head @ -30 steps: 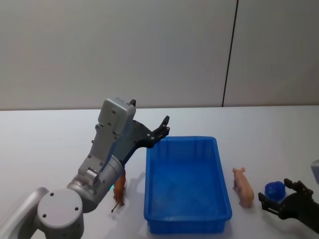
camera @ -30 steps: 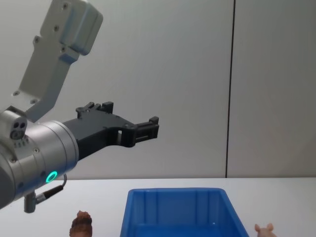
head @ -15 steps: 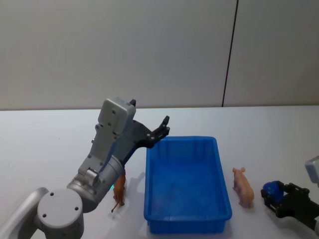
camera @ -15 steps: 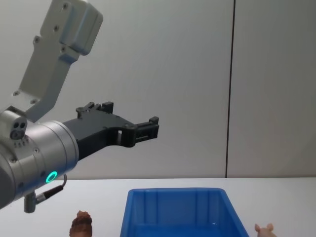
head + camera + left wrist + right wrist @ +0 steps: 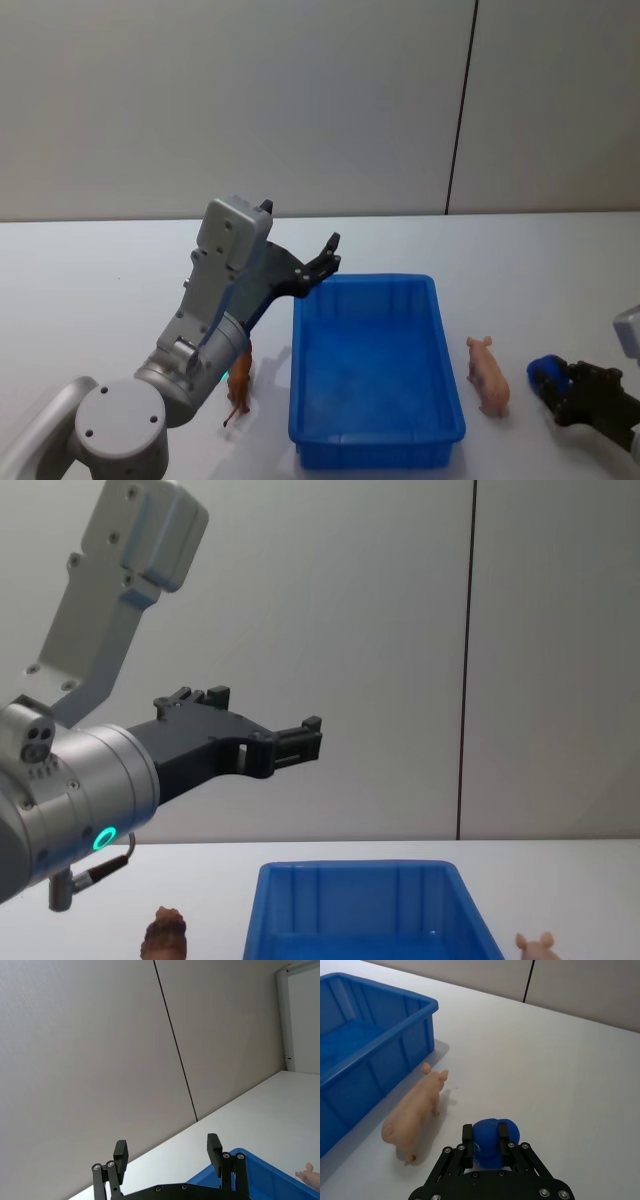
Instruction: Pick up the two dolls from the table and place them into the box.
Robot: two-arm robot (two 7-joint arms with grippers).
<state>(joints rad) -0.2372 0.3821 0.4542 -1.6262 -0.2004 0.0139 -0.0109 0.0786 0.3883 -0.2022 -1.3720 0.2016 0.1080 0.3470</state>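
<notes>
A glossy blue plastic bin (image 5: 375,450) with ribbed walls sits on the smooth white desk (image 5: 90,290), a pink pig doll (image 5: 488,376) just right of it and a reddish-brown doll (image 5: 238,384) just left. The left claw (image 5: 167,1147) hangs wide and empty above the bin's far-left corner. The right claw (image 5: 485,1140) pinches a small rounded blue object (image 5: 493,1125) near the pig.

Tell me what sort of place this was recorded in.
Probably a robotics lab or test room: a white table, a grey panelled wall behind it, and a blue box between a brown doll and a pink doll.
</notes>
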